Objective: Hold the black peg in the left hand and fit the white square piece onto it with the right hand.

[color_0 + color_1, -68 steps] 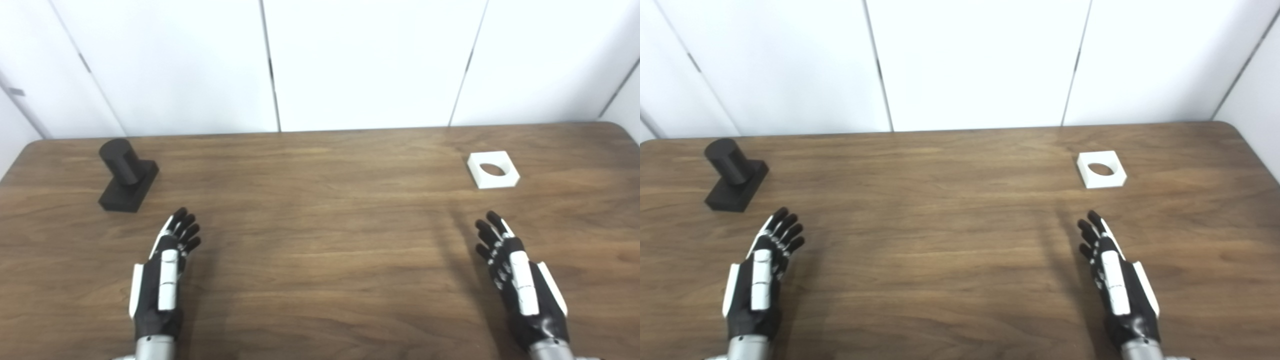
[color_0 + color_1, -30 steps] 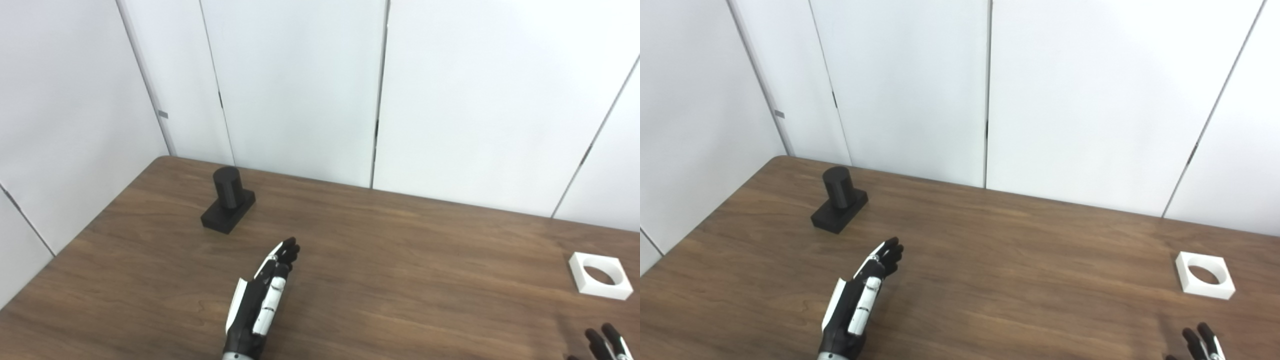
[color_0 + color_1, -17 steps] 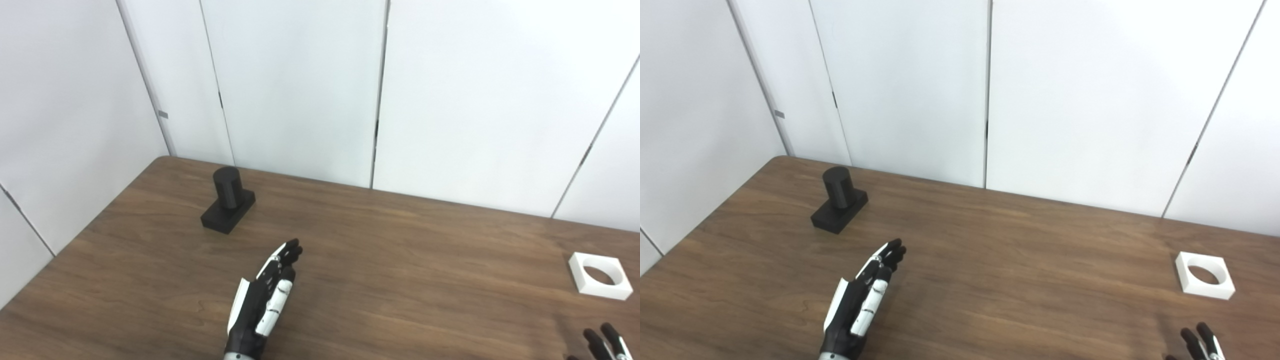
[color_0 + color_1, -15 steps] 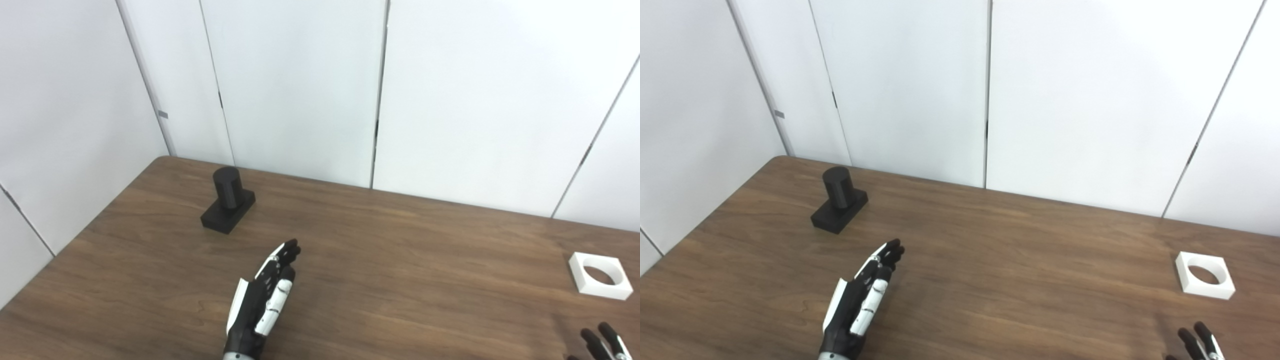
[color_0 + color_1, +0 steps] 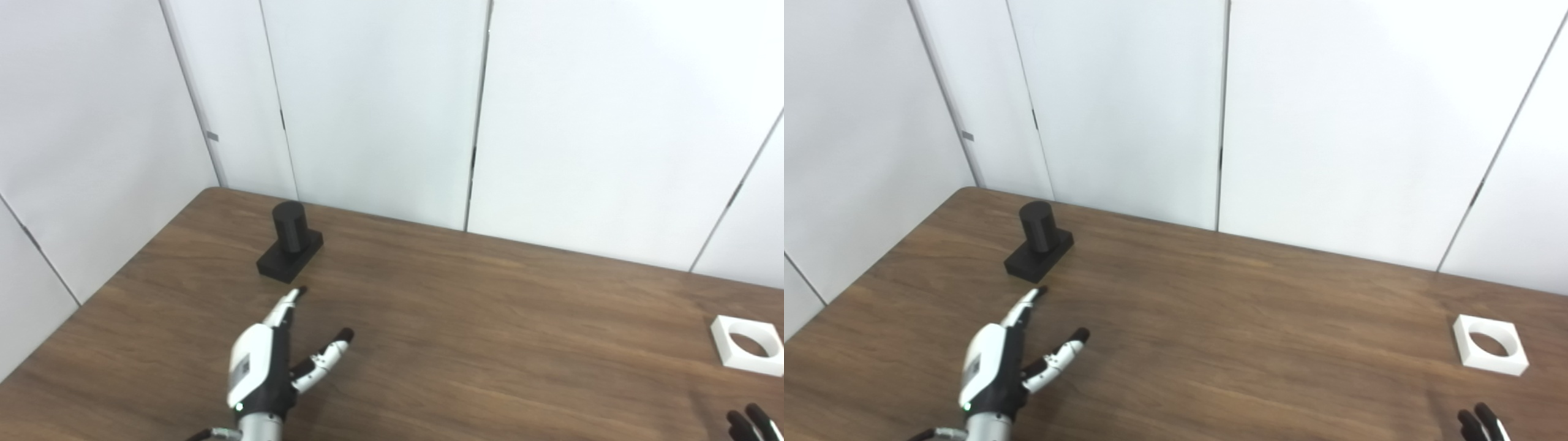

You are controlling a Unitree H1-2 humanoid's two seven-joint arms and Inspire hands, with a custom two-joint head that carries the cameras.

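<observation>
Toward the far left corner of the brown wood-grain table (image 5: 490,318), in the left eye view, a black cylindrical peg on a rectangular black base (image 5: 290,242) is seen standing upright. Nearer the camera, the left hand (image 5: 269,361) is held over the tabletop with its back upward, fingers (image 5: 285,306) stretched toward the peg and thumb splayed to the side — released, grasping nothing, and apart from the peg. At the right edge a white square piece with a round hole (image 5: 747,345) lies flat on the wood. Only dark fingertips of the right hand (image 5: 750,421) are shown at the bottom right corner; whether it is released or clenched cannot be told.

From the right eye view the same layout is given: the peg (image 5: 1039,241) is upright near the far left corner, the spread left hand (image 5: 998,361) is short of it, and the white piece (image 5: 1489,345) rests flat — untouched — with the right hand's (image 5: 1482,422) fingertips near it at the lower edge.
</observation>
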